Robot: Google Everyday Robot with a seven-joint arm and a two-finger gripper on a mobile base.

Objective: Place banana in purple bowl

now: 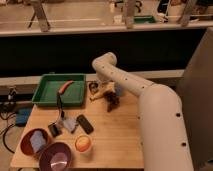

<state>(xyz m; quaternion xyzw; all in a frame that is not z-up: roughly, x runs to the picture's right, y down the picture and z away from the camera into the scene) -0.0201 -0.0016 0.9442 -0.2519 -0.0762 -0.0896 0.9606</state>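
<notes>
At the front edge of the desk [115, 145] sits the purple bowl [55, 156], round and shiny inside. Just behind it to the left is a reddish-brown bowl [34, 140] with something pale blue in it. To the right of the purple bowl stands a small orange cup [83, 144].

A bit farther back lie a black bar-shaped thing [84, 124], a grey-blue lump [69, 123] and a small dark block [54, 130], all close together.

Farther back on the left is a green tray [46, 95]. An orange-red thing like a carrot [65, 86] lies in it.

Near the back of the desk, right of the tray, lies the banana [101, 92]. It is pale yellow and small. It is well apart from the purple bowl. The tool [113, 101] is a little above the desk just beside the banana, at the end of the big white arm [150, 110] that reaches in from the right. The tool looks dark, and it cannot be told if it grips anything.

Behind the desk runs a dark wall with a pale ledge above it.
</notes>
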